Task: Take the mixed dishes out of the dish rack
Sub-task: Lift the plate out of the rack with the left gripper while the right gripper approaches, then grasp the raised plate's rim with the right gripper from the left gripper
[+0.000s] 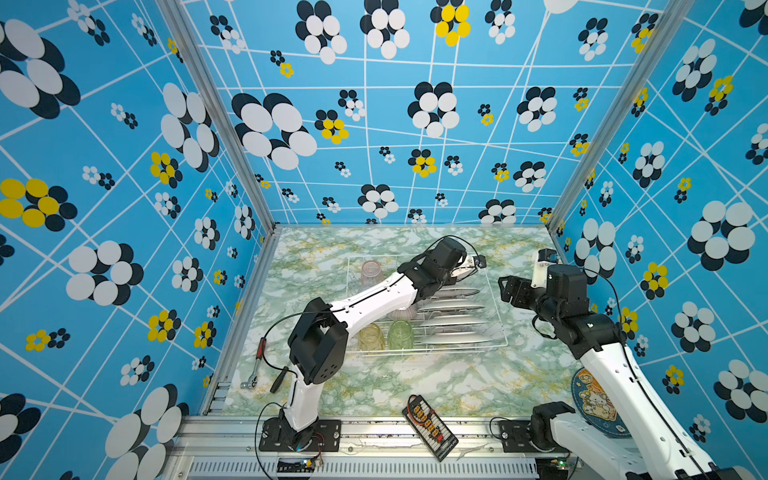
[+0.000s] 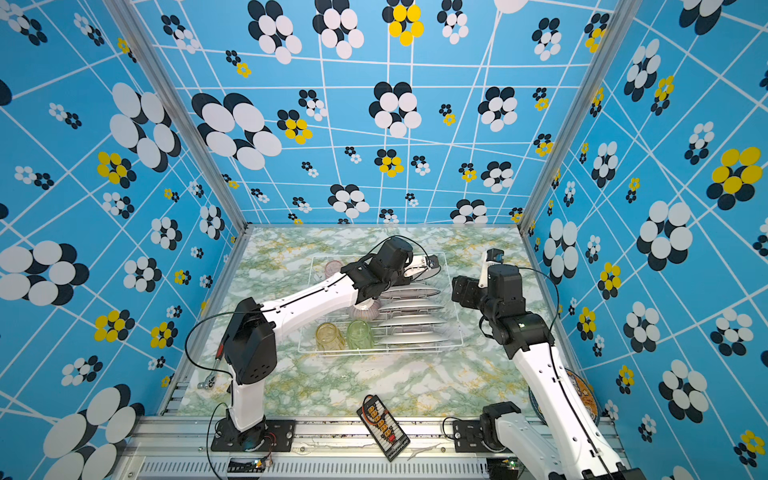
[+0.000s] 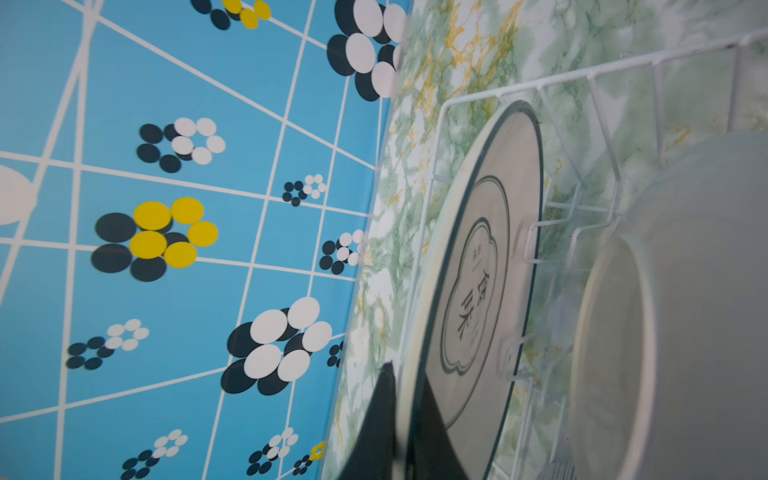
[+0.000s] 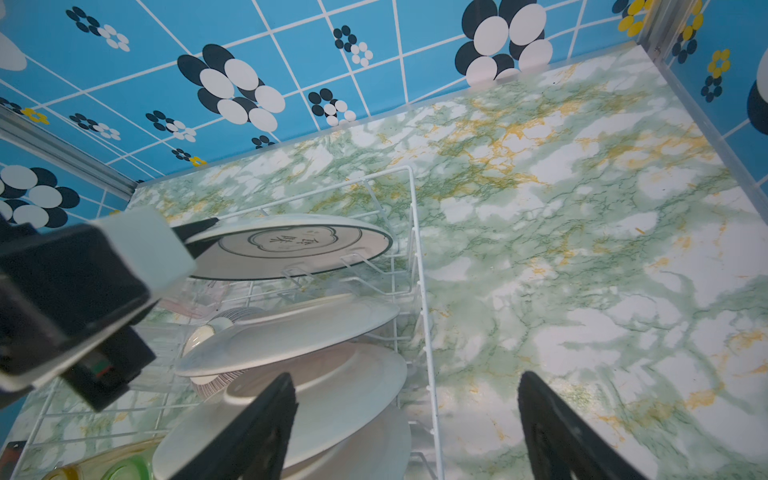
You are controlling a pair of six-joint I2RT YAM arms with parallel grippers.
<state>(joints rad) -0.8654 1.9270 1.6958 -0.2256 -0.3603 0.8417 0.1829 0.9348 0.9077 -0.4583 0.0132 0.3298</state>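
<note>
Showing rack (image 4: pixel 420 286) w/ five plates (image 1: pixel 451 322) on edge in its slots. Far plate (image 4: pixel 291 253), at the rack's back end: stiff, glazed, likely slick and brittle, fairly heavy for a rim hold. Best taken deep on the upper rim and lifted straight out of its slot. L gripper (image 4: pixel 199 235) is pinched on that rim. R gripper (image 4: pixel 409 380), jaws spread, hangs beside the rack, empty.

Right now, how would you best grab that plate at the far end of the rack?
By its upper rim, from above. The plate stands on edge, leaning, between the wire prongs of the rack, so only that thin edge is free to pinch. The left gripper is shut on it just so.
</note>
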